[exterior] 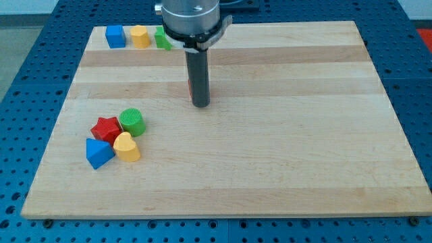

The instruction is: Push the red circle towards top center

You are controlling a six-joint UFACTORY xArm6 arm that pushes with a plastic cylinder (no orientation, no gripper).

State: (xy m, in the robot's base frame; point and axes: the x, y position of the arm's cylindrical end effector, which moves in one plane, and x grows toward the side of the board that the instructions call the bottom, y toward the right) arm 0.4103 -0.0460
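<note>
The scene is bright and evenly lit, with soft light that seems to come from overhead. The pale wooden counter (270, 155) shows no hard glare, only a slightly lighter wash across its middle planks. Shadows are short and faint: a small dark smudge sits at the foot of the rod around my tip (200, 105), and thin soft shadows hug the cluster of blocks at 8 o'clock. The metal collar (192, 20) at 12 o'clock carries mild grey highlights. Focus is fairly sharp throughout, edges of the blocks slightly soft from low resolution. The counter's edges look straight, with no obvious bending toward the corners.
</note>
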